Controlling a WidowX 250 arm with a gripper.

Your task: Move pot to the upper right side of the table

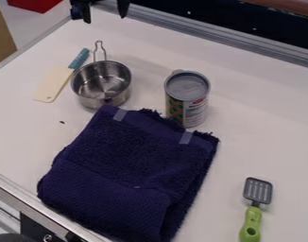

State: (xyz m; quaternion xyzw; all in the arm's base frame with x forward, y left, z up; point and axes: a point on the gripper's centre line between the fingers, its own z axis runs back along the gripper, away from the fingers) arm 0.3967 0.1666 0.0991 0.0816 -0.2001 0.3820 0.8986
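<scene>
See a stainless-steel saucepan point(95, 100) at upper left on the white tabletop point(270, 118), bare metal inside, beside a blue-and-cream utensil point(52, 84). Find a lidded can point(187, 101) at upper centre, near a navy towel point(131, 158); the gripper point(105, 18) at the top edge, jaws apart; a metal rail point(245, 43) beyond; perhaps a red box point(33, 4), top left.

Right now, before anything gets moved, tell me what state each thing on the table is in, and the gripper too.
Pot: upright, uncovered, empty.
Can: standing upright, top covered.
Dark blue towel: folded, lying flat.
Green-handled spatula: lying flat.
Cream utensil with blue end: lying flat.
Gripper: open, at the top edge of the view, holding nothing.
</scene>
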